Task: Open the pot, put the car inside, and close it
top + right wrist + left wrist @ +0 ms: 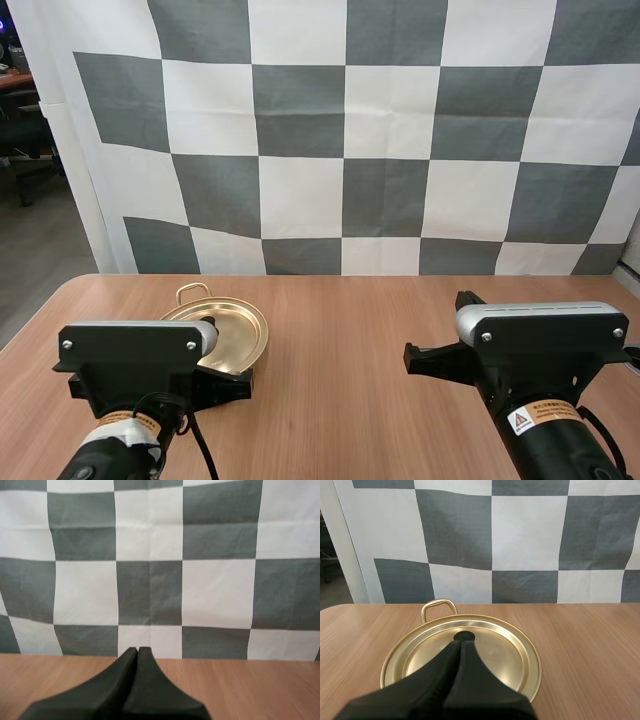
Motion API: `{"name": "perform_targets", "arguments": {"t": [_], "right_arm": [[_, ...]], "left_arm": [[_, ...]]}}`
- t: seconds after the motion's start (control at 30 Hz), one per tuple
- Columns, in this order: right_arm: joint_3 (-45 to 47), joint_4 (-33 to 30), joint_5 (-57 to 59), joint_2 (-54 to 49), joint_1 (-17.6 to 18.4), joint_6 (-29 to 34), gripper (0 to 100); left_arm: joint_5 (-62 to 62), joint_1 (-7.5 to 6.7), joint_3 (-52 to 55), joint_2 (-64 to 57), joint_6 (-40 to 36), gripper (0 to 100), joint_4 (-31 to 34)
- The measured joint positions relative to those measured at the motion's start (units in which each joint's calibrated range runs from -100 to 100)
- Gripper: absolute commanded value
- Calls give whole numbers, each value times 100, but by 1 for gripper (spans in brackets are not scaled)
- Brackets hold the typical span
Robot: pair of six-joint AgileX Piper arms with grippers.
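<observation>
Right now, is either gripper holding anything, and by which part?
Nothing is held: the left gripper, over the pot lid, and the right gripper are both shut on nothing.

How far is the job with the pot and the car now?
The gold lid sits on the pot, and no car is on the table. Both hands, left and right, are shut on nothing. This fits a pot waiting to be opened, or one closed again with the car inside.

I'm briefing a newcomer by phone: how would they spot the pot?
On the wooden table, look just ahead of the left gripper, whose fingers lie shut. There sits a round, shiny gold metal pot with its lid on, one loop handle facing away.
</observation>
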Motion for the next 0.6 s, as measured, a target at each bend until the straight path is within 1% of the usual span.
{"name": "perform_targets", "arguments": {"t": [0.13,0.23,0.4,0.6], "right_arm": [[0,0,725,0,0,0,0],[0,0,836,0,0,0,0],[0,-94,1609,-95,0,0,0],[0,-94,1694,-95,0,0,0]], "left_arm": [[0,0,0,0,0,0,0],[0,0,0,0,0,0,0],[0,0,0,0,0,0,0],[0,0,0,0,0,0,0]]}}
